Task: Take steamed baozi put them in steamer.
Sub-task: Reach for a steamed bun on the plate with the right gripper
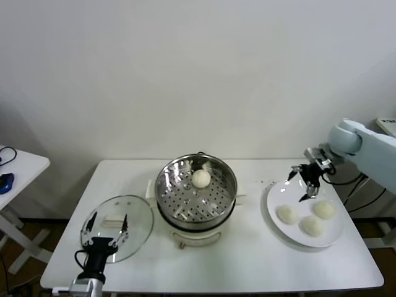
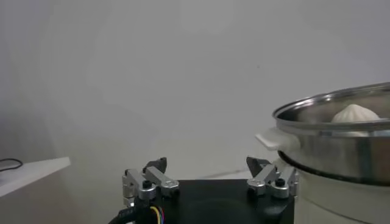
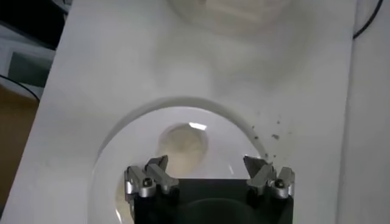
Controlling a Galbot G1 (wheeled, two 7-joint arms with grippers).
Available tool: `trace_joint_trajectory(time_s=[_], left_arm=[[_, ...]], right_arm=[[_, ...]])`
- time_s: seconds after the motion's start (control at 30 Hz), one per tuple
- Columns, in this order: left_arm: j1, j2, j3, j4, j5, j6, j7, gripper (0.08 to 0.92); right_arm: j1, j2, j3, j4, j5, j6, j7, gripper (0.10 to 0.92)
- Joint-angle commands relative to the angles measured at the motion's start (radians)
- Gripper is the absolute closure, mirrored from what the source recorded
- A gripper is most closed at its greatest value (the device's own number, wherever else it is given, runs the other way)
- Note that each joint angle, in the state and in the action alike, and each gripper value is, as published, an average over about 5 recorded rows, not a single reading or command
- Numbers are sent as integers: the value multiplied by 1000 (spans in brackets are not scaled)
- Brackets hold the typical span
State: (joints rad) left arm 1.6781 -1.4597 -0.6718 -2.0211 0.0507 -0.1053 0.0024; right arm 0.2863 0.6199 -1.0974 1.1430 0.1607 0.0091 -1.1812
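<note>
The steamer [image 1: 195,195] stands mid-table with one baozi [image 1: 200,178] on its perforated tray. Three more baozi [image 1: 286,214] [image 1: 312,226] [image 1: 323,209] lie on a white plate [image 1: 272,204] at the right. My right gripper [image 1: 307,185] is open and empty above the plate's far edge. In the right wrist view it [image 3: 207,170] hovers over the plate [image 3: 231,140], with one baozi [image 3: 181,146] just beyond its fingers. My left gripper [image 1: 104,232] is open and idle at the front left. In its wrist view [image 2: 210,167] the steamer [image 2: 341,146] and its baozi [image 2: 355,113] show.
A round glass lid [image 1: 133,216] lies flat left of the steamer, under my left gripper. A small side table [image 1: 18,167] with a blue object [image 1: 5,181] stands at the far left. Cables hang past the table's right edge.
</note>
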Motion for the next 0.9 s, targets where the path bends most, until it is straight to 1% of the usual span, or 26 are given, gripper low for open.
trace_joint_trajectory(time_s=[0.03, 0.47, 0.9], left_arm=[[3, -1, -5, 5, -3, -5, 5, 177], [1, 0, -10, 21, -4, -6, 4, 177], [-4, 0, -13, 32, -4, -7, 3, 177]], right_arm=[[-193, -4, 112, -46, -64, -25, 31, 203], [-243, 89, 149, -138, -88, -20, 59, 203], [-257, 140, 164, -196, -94, -17, 57, 203]])
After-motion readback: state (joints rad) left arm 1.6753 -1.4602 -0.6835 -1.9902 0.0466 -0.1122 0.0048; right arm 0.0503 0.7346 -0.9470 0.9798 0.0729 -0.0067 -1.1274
